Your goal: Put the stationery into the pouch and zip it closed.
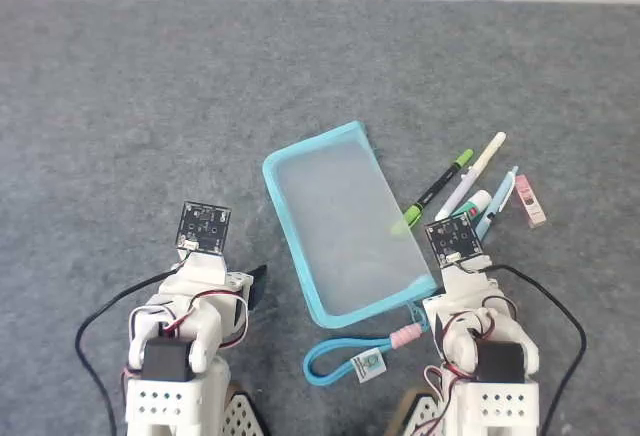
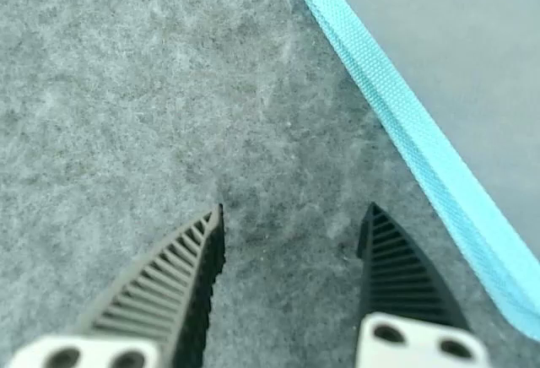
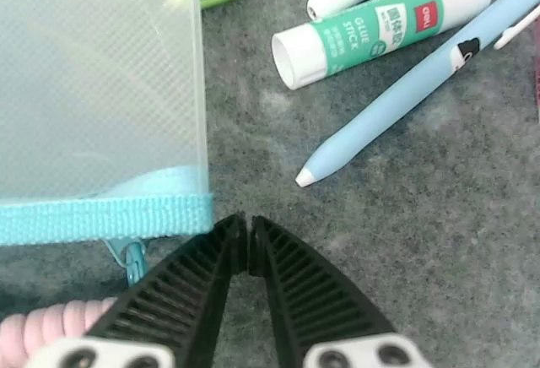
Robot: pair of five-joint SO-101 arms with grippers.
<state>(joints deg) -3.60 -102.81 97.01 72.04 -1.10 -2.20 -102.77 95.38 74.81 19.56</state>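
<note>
While the pouch (image 1: 345,226) is lying flat in the centre of the high view, slanting from upper left to lower right, the stationery (image 1: 470,178) is waiting outside it on the grey tabletop (image 1: 120,106), fanned out at centre right: a highlighter (image 1: 432,191) touching the pouch's right edge, then a pale pen (image 1: 488,154), a glue stick (image 1: 478,202), a blue pen (image 1: 503,194) and a small pink piece (image 1: 531,201) farthest right. The left hand (image 2: 291,224) is hanging at lower left with its fingers apart and nothing between them, just beside the pouch's teal edge. The right hand (image 3: 249,220) is hovering at lower right with its fingers pressed together on nothing, just off the pouch's lower right corner.

The pens and glue stick are looking light, stiff and smooth, so they are probably going to roll easily; I am judging a grip across each barrel near its middle the safest. The pouch is looking thin, soft and slippery, likely sliding or buckling unless one hand is pinning its woven edge. The zip pull (image 3: 126,257) is sitting at that lower right corner, by the strap (image 1: 335,361); whether the zip is open I cannot tell.

Open tabletop is lying wide at the upper left and top; the stationery is crowding together, leaving little room for fingers between pieces
</note>
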